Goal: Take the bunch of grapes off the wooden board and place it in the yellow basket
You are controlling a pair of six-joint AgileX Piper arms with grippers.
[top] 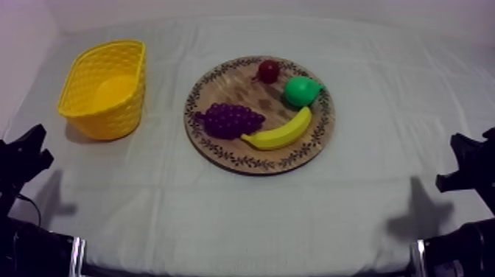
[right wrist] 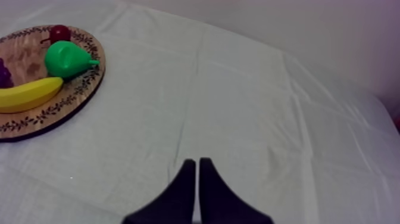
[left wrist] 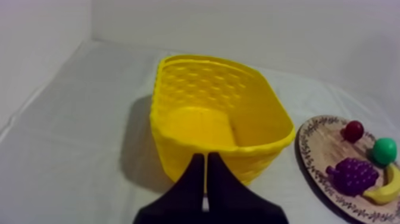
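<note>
**Two claws raised and closed, grapes not yet taken**

The bunch of grapes (top: 232, 120) lies on the wooden board (top: 213, 151), at the board's side that faces the yellow basket (top: 110, 118), just beside the banana (top: 280, 132). This makes the carry short, I think. The left claw (left wrist: 206, 158) has its fingers pressed together and points at the basket, near the board. The right claw (right wrist: 197, 162), also pressed together, is over bare worktop (top: 243, 214), apart from the board's pear (top: 302, 90) side. The left arm seems better placed.

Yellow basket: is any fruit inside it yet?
No, the left wrist view shows the yellow basket holding nothing, while the bunch of grapes lies on the wooden board.
</note>
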